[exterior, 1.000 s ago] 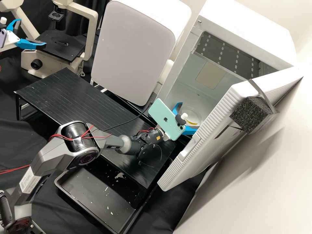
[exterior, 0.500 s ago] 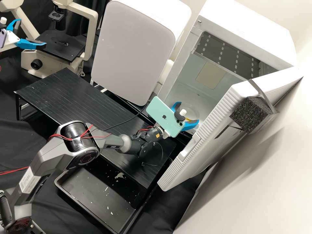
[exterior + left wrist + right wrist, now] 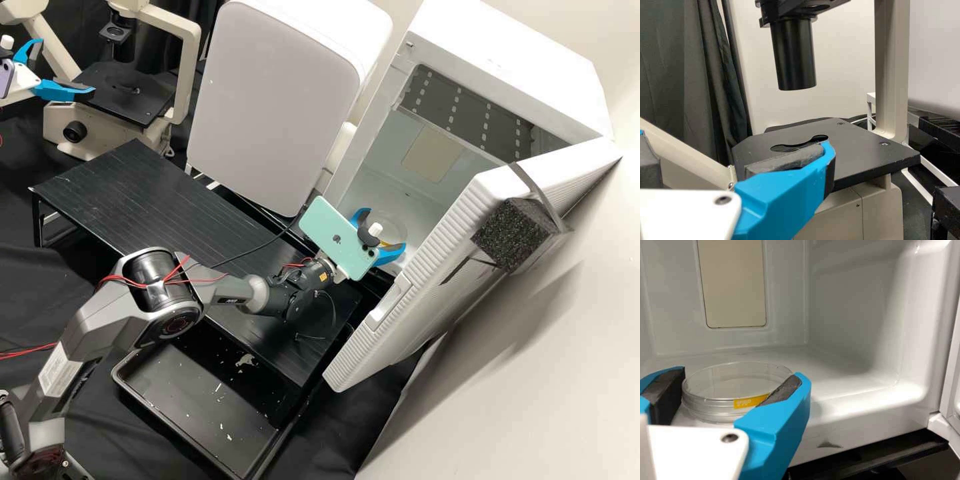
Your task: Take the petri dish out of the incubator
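Two blue fingers of the right gripper [image 3: 387, 228] pinch the clear petri dish [image 3: 715, 404] by its rim, one on either side. The dish is inside the incubator [image 3: 497, 50], near its open front; whether its underside touches the incubator floor [image 3: 840, 372], I cannot tell. A yellow label [image 3: 749, 401] sits on its side, close to one dark finger pad [image 3: 782, 391]. The incubator's ribbed white door [image 3: 427, 293] stands open, with a black foam block [image 3: 513, 233] strapped to it. A pale green phone [image 3: 333, 235] is mounted on the right gripper.

The left gripper [image 3: 67, 67] is at the edge of the high view, near the microscope [image 3: 100, 127], its fingers spread with nothing between them. Between the microscope and the incubator stands a white box with a grey front [image 3: 273, 100]. In front of that box is a low black table [image 3: 140, 193], and a black tray [image 3: 197, 403] lies beside the table, nearer the camera.
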{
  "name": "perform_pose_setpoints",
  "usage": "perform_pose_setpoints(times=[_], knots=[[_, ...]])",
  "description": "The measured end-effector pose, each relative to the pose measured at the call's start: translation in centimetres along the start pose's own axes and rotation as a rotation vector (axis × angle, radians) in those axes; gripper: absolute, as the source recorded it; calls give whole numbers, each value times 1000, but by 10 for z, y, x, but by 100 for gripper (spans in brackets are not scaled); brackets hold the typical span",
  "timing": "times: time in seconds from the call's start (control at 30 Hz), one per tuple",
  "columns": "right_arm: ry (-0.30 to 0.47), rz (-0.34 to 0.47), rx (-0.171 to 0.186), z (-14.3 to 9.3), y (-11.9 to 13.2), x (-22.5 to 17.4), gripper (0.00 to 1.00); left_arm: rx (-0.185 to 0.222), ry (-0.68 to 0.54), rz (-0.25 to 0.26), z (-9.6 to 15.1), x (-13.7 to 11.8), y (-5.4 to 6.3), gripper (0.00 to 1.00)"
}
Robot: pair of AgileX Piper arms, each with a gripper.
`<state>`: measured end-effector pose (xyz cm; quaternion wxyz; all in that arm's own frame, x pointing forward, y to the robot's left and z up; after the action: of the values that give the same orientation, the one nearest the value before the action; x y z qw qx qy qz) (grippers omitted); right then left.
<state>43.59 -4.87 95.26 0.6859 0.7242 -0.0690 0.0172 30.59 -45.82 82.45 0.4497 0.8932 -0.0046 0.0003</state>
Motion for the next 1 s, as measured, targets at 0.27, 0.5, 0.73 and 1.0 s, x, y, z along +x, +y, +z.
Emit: perform_pose_setpoints(times=[0.27,0.5,0.73,1.0], knots=[[0,0,0,0,0,0,0,0,0,0,0,0,0,100],[4,-5,-1,-2,-2,0,0,0,0,0,0,0,0,100],[7,-9,0,-3,-4,1,0,0,0,0,0,0,0,100],[16,-12,17,-10,-1,-5,0,0,0,0,0,0,0,100]])
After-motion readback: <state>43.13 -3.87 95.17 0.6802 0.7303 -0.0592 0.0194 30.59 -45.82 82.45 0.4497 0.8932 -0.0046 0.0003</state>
